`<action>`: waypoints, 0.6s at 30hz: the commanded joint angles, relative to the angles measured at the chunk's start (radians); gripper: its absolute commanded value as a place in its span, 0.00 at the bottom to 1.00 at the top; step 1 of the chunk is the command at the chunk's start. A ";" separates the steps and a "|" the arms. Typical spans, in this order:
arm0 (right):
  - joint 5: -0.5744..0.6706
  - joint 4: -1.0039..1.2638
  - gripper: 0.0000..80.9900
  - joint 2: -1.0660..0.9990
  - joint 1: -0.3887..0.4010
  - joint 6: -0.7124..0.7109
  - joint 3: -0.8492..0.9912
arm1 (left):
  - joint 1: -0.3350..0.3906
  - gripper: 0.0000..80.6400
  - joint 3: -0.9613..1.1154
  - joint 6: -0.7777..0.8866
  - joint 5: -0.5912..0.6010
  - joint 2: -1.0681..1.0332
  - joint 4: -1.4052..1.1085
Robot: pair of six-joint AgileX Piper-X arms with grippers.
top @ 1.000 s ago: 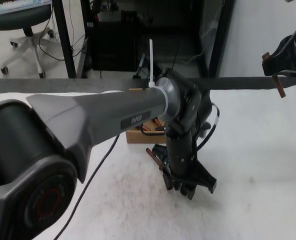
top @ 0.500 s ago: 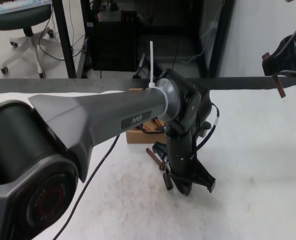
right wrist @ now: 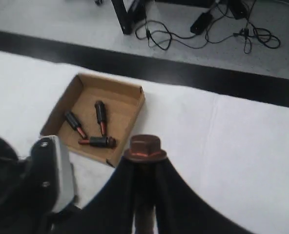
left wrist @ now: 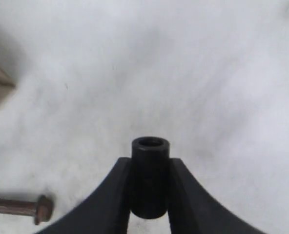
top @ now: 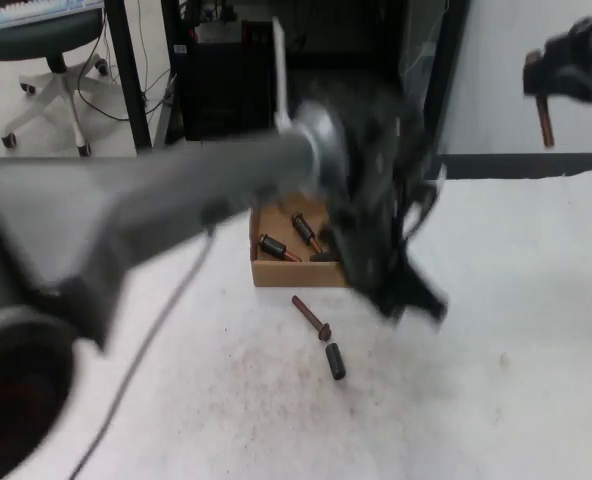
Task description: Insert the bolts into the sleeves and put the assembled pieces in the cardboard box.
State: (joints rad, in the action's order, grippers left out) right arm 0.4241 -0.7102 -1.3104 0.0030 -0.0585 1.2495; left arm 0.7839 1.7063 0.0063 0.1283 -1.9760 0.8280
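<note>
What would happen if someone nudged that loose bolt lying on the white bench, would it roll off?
Probably not far: the bolt lies on its side, and its wider head would likely make it curve in an arc. It looks like solid metal, so it is probably stiff and heavy for its size. The bench surface looks matte, which may limit sliding.

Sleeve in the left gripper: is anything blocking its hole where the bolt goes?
Nothing visible does. The sleeve sits clamped in the left gripper with its open end bare. The right gripper holds the bolt.
</note>
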 commanded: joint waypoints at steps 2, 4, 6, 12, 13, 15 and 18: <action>0.247 0.178 0.01 0.012 -0.078 0.202 -0.002 | -0.018 0.00 -0.043 0.001 -0.012 0.160 -0.102; 0.333 0.280 0.01 0.012 -0.099 0.305 -0.022 | -0.034 0.00 -0.119 0.002 -0.012 0.255 -0.176; 0.395 0.423 0.01 0.020 -0.106 0.394 -0.067 | -0.053 0.00 -0.237 0.027 -0.005 0.368 -0.271; 0.503 1.005 0.01 0.062 -0.042 0.709 -0.287 | -0.124 0.00 -0.712 0.120 0.207 0.689 -0.676; 0.503 1.119 0.01 0.067 -0.016 0.773 -0.323 | -0.134 0.00 -0.799 0.137 0.254 0.736 -0.771; 0.495 1.434 0.01 0.068 0.043 0.899 -0.410 | -0.153 0.00 -0.944 0.173 0.356 0.806 -0.959; 0.405 1.835 0.01 0.068 0.127 1.009 -0.511 | -0.183 0.00 -1.129 0.271 0.480 0.842 -1.240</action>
State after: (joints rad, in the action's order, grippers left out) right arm 0.8880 0.7109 -1.2627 0.0532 0.8170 0.8283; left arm 0.6202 0.7423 0.1792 0.4691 -1.1585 -0.1031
